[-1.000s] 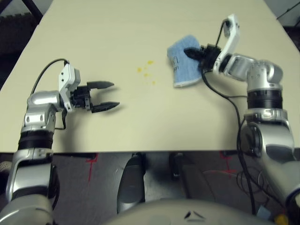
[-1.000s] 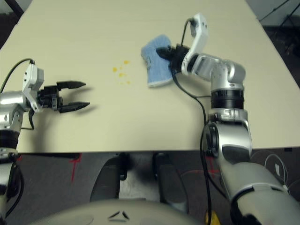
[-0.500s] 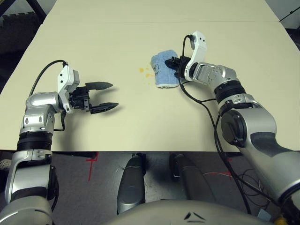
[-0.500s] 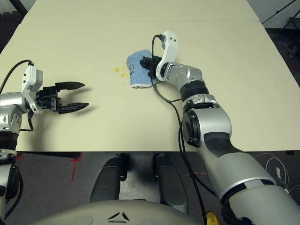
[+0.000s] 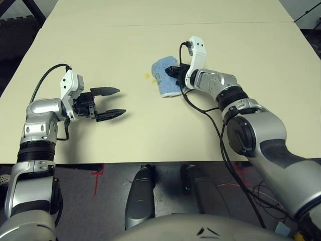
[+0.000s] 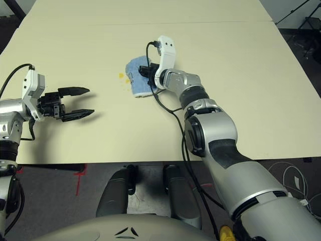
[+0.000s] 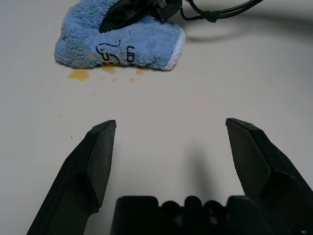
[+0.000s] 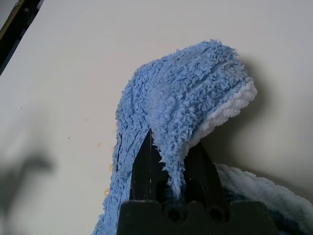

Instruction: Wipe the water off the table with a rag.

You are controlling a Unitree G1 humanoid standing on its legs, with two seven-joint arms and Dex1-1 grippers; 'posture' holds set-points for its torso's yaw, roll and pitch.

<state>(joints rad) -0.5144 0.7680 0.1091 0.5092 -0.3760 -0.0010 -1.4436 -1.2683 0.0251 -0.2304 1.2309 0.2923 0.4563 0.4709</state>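
Partway, I'd judge: the folded light-blue terry rag with a white edge (image 8: 186,78) lies on the pale cream flat table (image 5: 125,135), pinched between the black fingers of the right gripper (image 8: 171,147). Yellow-orange liquid droplets (image 7: 78,74) remain just beside the rag's edge, on the robot's left, so the wiping isn't finished and looks barely begun. The black two-fingered left gripper (image 5: 119,102) is spread wide, empty, well apart from the rag.
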